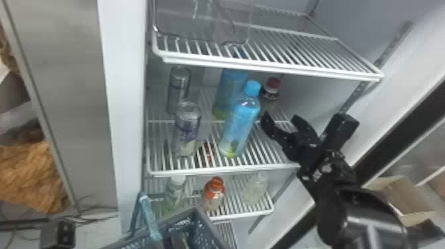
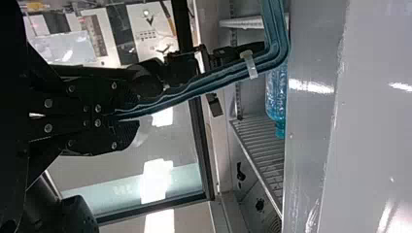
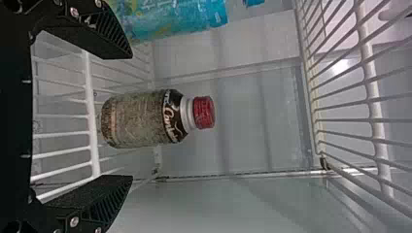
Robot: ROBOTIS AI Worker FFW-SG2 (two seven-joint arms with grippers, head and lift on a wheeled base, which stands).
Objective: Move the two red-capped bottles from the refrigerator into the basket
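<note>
spread wide, the right hand (image 1: 280, 118) hangs at three o'clock in the head view, near the front of the middle shelf, with nothing between its fingers (image 3: 104, 36); the left hand (image 2: 125, 116), in its wrist view, is closed on the basket's blue handle (image 2: 194, 94). the refrigerator (image 1: 124, 99) runs up the middle from six to twelve, its white wire middle shelf (image 1: 225, 170) below the top one. the grey basket (image 1: 207, 222) sits between six and seven, in front of the lower shelf (image 1: 245, 213). two big blue bottles stand on the middle shelf, the front one (image 1: 241, 122) just right of centre, the rear one (image 1: 228, 89) toward twelve. a dark-labelled red-capped bottle (image 1: 271, 91) stands upright behind them toward two, in the right wrist view apart from both fingers. a bottle with an orange-red cap (image 1: 213, 195) stands on the lower shelf at six. two silver cans are at nine (image 1: 187, 129) and ten (image 1: 178, 87).
</note>
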